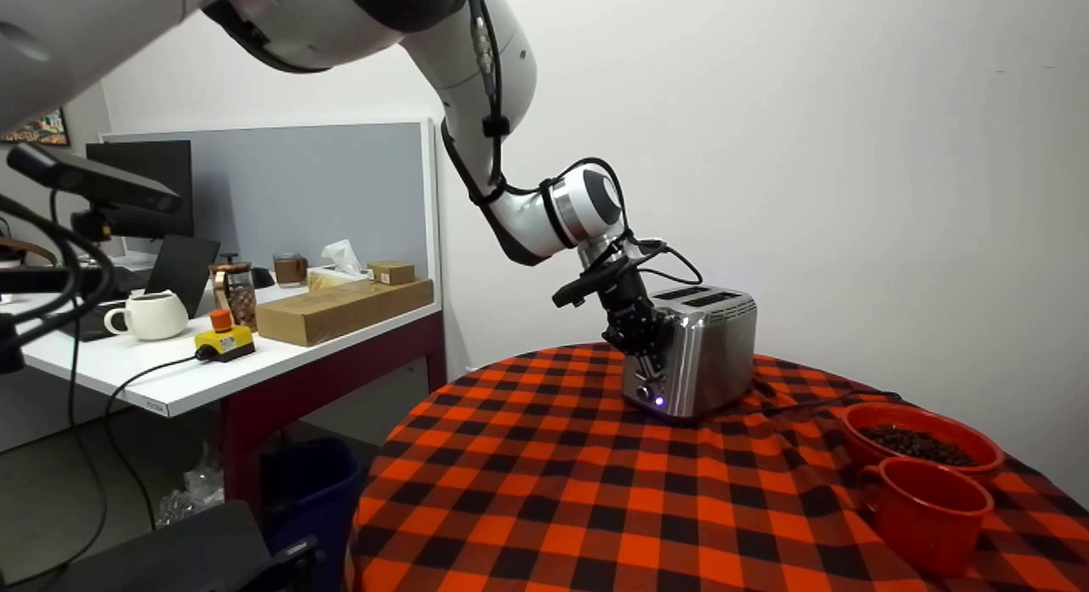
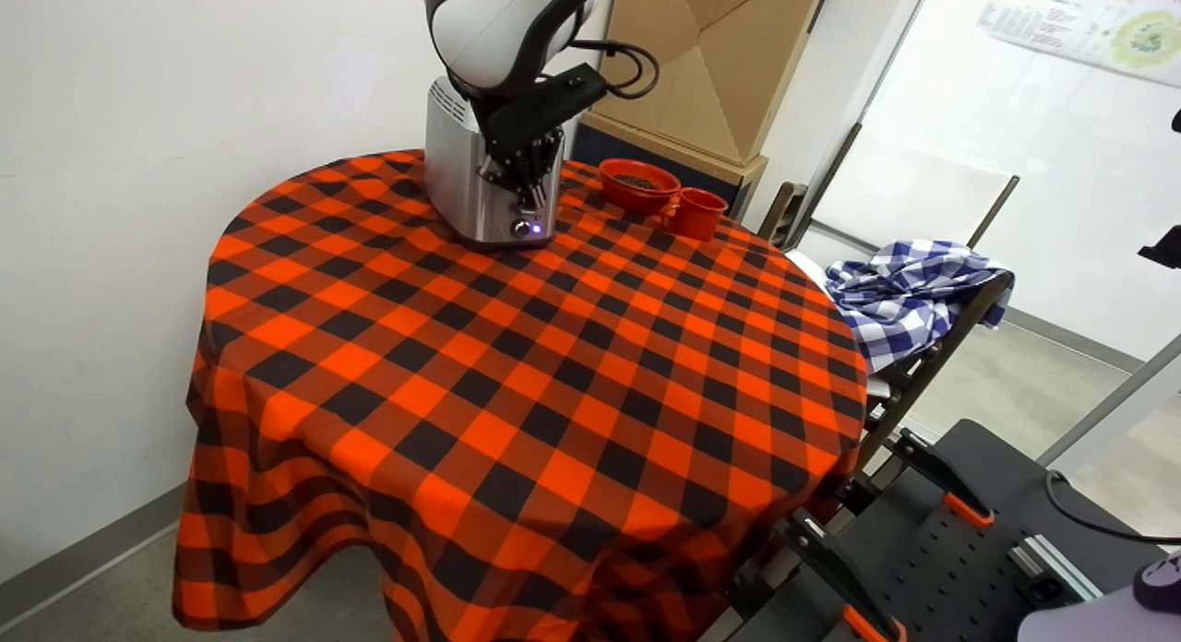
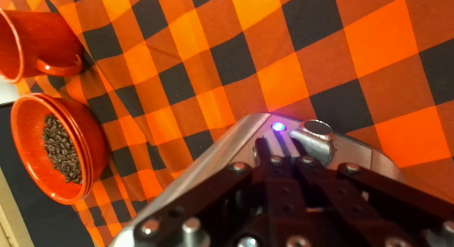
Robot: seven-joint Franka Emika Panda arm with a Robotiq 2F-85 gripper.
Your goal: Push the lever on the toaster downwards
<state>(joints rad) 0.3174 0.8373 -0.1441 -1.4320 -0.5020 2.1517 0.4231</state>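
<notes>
In an exterior view, the silver toaster (image 1: 710,358) stands near 12 o'clock on the red-and-black checked tablecloth (image 1: 544,490), and the black gripper (image 1: 651,371) slants from 11 o'clock to the toaster's front, above a small lit lamp (image 1: 659,401); a red bowl (image 1: 987,456) of dark beans (image 1: 915,445) and a red mug (image 1: 927,532) sit toward 4 o'clock from the toaster. In an exterior view, a round knob (image 2: 520,228) shows below the gripper, with the lamp just beside it at 3 o'clock, and blue-and-white checked fabric (image 2: 904,287) lies beyond the tablecloth toward 3 o'clock. In the wrist view, the toaster is at 6 o'clock, the bowl at 9 and the mug at 10; the gripper is clenched, its two fingers (image 3: 278,172) side by side at the toaster's front. The lever cannot be made out behind the gripper.
</notes>
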